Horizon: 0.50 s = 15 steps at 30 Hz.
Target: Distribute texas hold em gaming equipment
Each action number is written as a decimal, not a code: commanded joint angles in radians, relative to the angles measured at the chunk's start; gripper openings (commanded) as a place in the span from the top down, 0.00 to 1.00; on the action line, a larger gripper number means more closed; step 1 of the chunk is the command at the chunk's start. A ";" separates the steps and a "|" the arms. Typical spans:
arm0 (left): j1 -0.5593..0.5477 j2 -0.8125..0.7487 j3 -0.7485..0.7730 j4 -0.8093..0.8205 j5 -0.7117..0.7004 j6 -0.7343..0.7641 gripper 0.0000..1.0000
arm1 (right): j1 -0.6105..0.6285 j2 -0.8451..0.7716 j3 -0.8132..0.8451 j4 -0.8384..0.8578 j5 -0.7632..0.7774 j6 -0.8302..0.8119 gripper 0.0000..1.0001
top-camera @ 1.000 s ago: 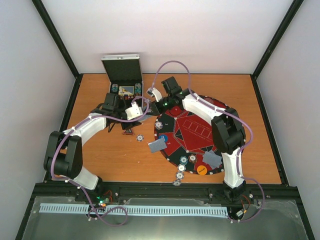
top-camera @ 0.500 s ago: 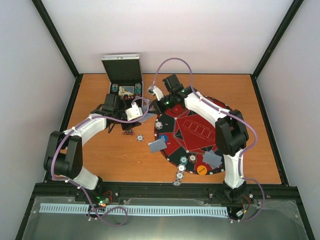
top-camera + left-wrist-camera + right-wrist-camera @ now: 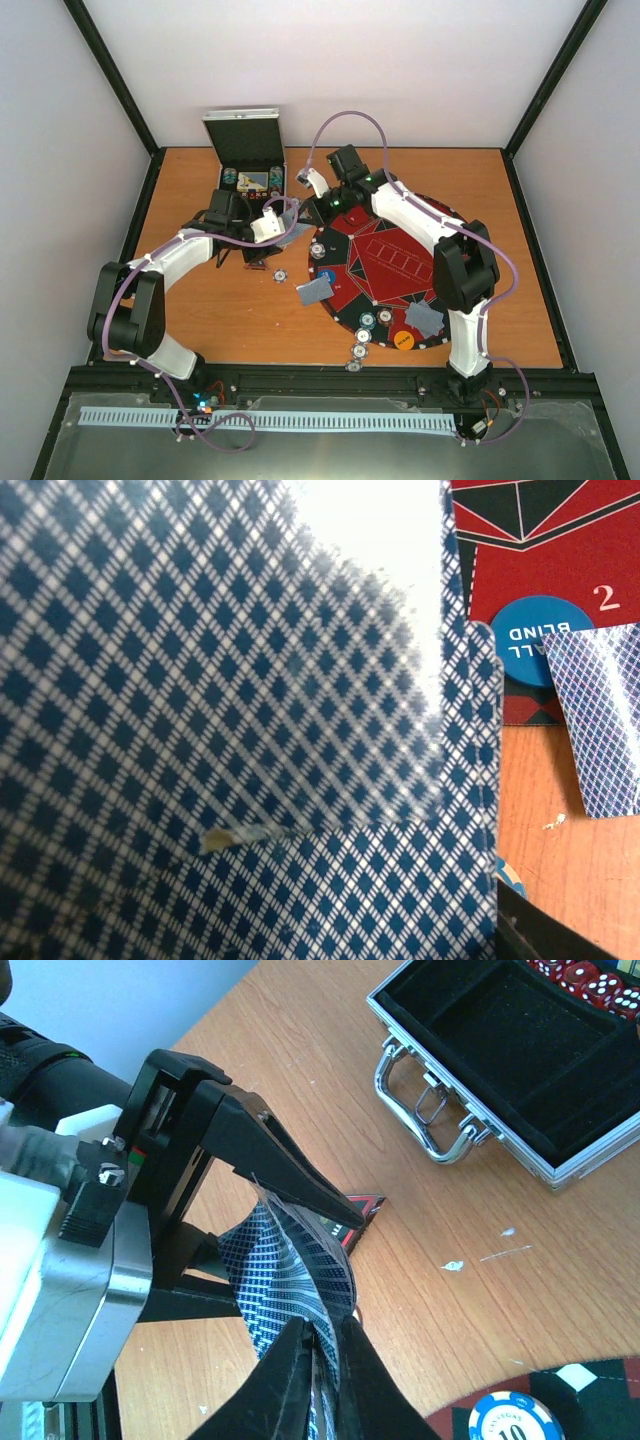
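Note:
My left gripper (image 3: 285, 228) is shut on a fanned stack of blue-backed playing cards (image 3: 290, 1260), held on edge above the table left of the round mat (image 3: 400, 265). The cards (image 3: 230, 730) fill the left wrist view and hide its fingers. My right gripper (image 3: 322, 1325) comes in from the mat side and is shut on the near edge of those cards. Two more cards (image 3: 315, 291) (image 3: 424, 320) lie on the mat's rim. A blue blind disc (image 3: 535, 630) and an orange disc (image 3: 404, 340) rest on the mat. Several poker chips (image 3: 367, 322) sit near its front edge.
An open metal case (image 3: 520, 1070) with red dice (image 3: 590, 980) stands at the back left, its handle facing the grippers. One chip lies on the wood under the left arm. A blue-and-white chip (image 3: 515, 1420) sits at the mat's edge.
My right gripper has closed on the cards held by the left gripper, and its arm has shifted slightly toward the back. The left arm has hardly moved.

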 commanded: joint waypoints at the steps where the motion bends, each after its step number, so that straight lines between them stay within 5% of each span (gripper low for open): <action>1: -0.001 -0.019 0.006 0.027 0.037 -0.012 0.46 | -0.001 -0.010 0.025 -0.005 -0.023 -0.003 0.90; 4: 0.000 -0.020 0.001 0.028 0.038 -0.016 0.46 | -0.003 -0.021 0.028 -0.012 0.007 -0.006 0.97; 15: -0.001 -0.060 -0.069 0.074 0.033 -0.113 0.46 | -0.025 -0.078 0.121 -0.092 -0.131 -0.068 0.97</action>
